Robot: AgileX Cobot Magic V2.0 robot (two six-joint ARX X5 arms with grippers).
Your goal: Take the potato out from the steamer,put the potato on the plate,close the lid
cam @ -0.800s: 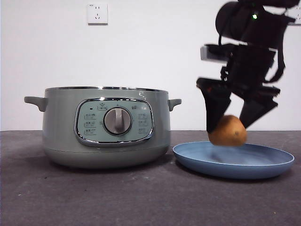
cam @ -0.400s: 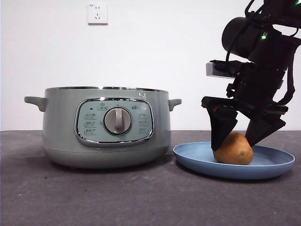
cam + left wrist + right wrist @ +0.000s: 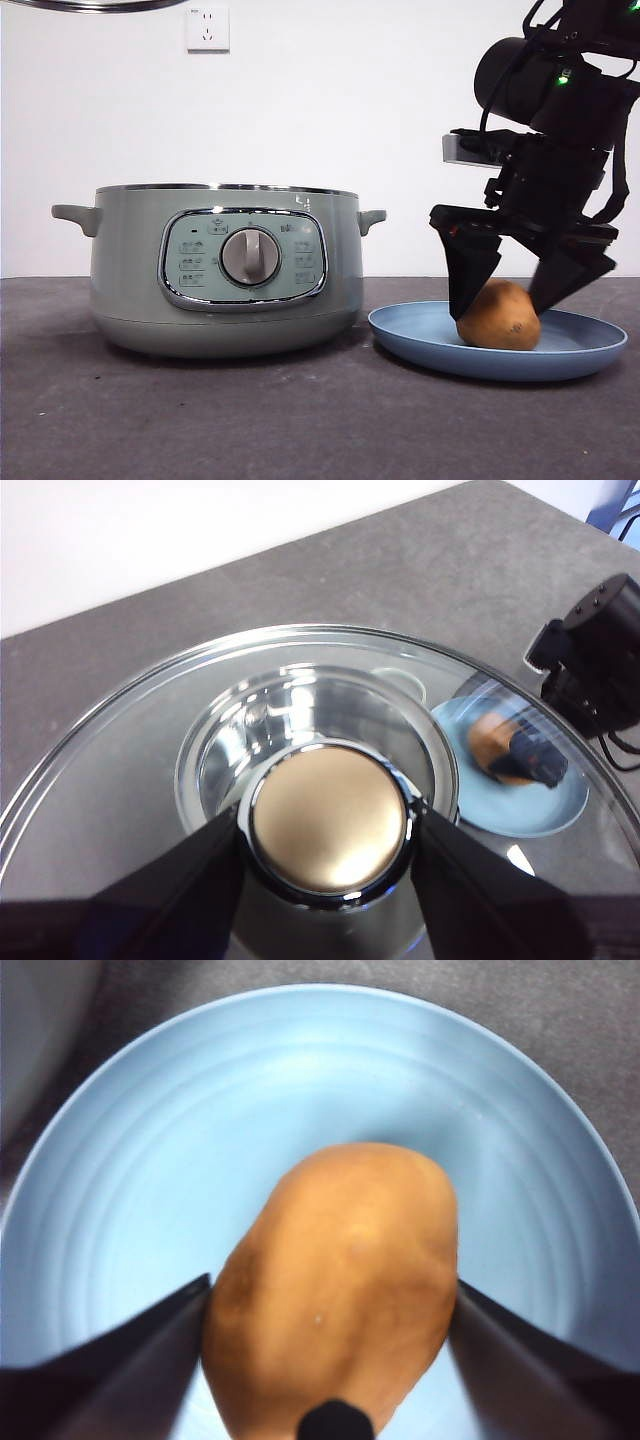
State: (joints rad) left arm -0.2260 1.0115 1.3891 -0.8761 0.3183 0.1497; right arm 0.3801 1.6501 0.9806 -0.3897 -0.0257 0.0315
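Potato (image 3: 499,317) resting on the blue plate (image 3: 420,338), which sits just beside the steamer (image 3: 130,270) on the side away from the wall socket (image 3: 207,28); the potato lies about at the plate's centre. Right gripper (image 3: 505,300) straddles the potato from above; in the right wrist view its two black jaws stand at either flank of the potato (image 3: 340,1280), appearing just parted from the skin or at most grazing it, so the grip looks released rather than closed; the potato's long axis runs between the jaws, not across them, hence a straight lift should clear it. Plate rim (image 3: 90,1110) visible above and to either side of the potato in that view.

Left gripper (image 3: 328,825) clamps the knob of the glass lid (image 3: 120,730), jaws pressed on both sides of the knob; the lid hangs above and to the left of the steamer, only its chrome edge (image 3: 95,5) showing at the top of the front view; through the glass the open bowl of the steamer (image 3: 240,730) shows behind the knob, slightly offset. Judgement: the remaining move is a lowering of the lid with a shift to the right, and the left arm is the one placed for it.

Writing: small button labels around the steamer's dial (image 3: 250,257) are too small to read; no brand legible.
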